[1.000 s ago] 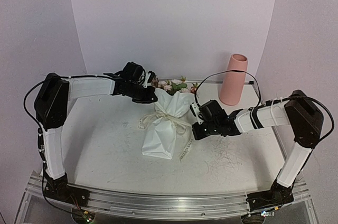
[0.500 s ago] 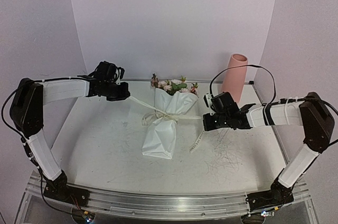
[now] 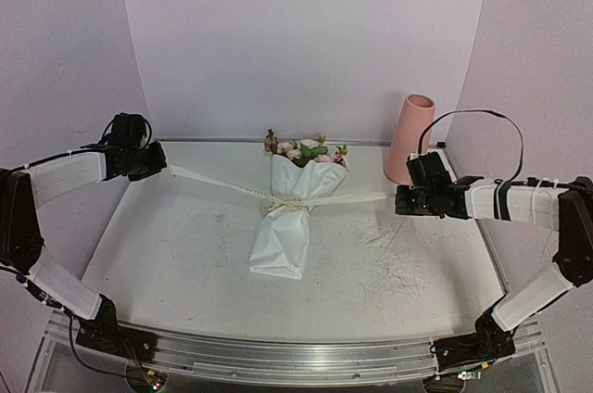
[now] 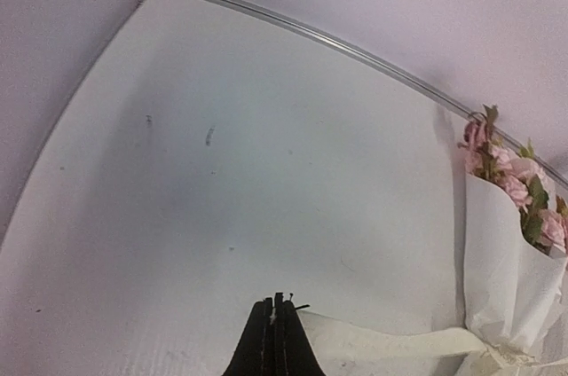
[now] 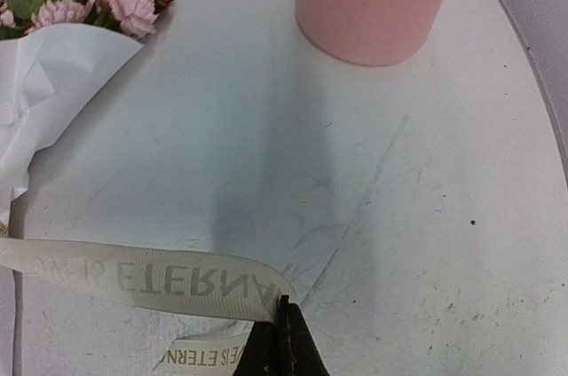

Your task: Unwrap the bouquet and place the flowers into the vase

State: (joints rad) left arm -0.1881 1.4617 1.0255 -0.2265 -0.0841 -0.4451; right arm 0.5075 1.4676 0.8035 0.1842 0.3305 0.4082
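The bouquet [image 3: 289, 226] lies in the middle of the table in white paper [image 5: 44, 92], its flowers [image 3: 304, 149] pointing to the back wall. The cream printed ribbon [image 3: 222, 184] round its waist is stretched out to both sides. My left gripper [image 3: 165, 169] is far left, shut on the ribbon's left end [image 4: 382, 340]. My right gripper [image 3: 397, 200] is shut on the right end [image 5: 151, 278], just in front of the vase [image 3: 410, 138]. The pink vase [image 5: 373, 3] stands upright at the back right. A knot remains at the paper's waist [image 3: 290, 204].
The table's back edge strip [image 4: 311, 35] runs along the wall behind the flowers [image 4: 510, 168]. The tabletop [image 3: 389, 263] at the right is scuffed with fine scratches. A metal rail [image 3: 278, 356] crosses the near edge between the arm bases.
Both arms have swung outward, left arm left and right arm right, each drawing a ribbon end with it. The bow's loops have pulled out and the ribbon now runs taut.
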